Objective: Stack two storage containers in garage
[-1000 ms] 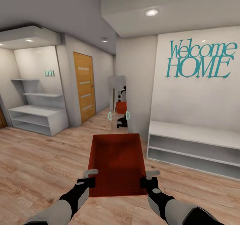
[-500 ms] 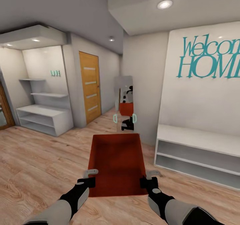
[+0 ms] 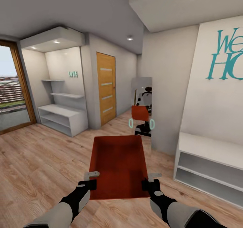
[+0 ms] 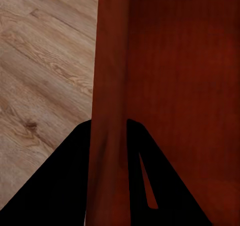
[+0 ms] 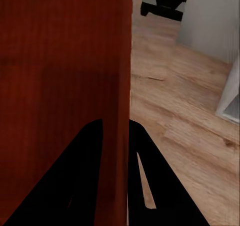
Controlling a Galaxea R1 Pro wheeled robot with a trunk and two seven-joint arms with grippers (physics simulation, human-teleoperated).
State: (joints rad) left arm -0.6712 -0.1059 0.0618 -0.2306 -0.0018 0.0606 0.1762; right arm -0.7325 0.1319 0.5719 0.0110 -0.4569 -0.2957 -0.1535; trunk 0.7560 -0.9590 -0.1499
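Note:
One orange-red open-top storage container (image 3: 118, 167) hangs level in front of me over light wood planks, held by both arms. My left gripper (image 3: 90, 182) is shut on its left wall near the near corner, and my right gripper (image 3: 148, 182) is shut on its right wall. In the left wrist view the black fingers (image 4: 65, 176) of the gripper (image 4: 110, 131) straddle the red wall (image 4: 110, 60). The right wrist view shows that gripper (image 5: 116, 128) clamping the container wall (image 5: 65, 60) the same way. The garage is out of view.
A tall mirror (image 3: 141, 106) straight ahead reflects me and the bin. A wooden door (image 3: 106, 88) stands left of it. A white shelf unit (image 3: 62, 118) sits at the back left beside a glazed door (image 3: 13, 93). A white bench (image 3: 209, 160) lines the right wall.
The whole view has swung left: mirror, door and bench have slid rightward in the picture, and the glazed door has come into sight. The container and both grips are unchanged.

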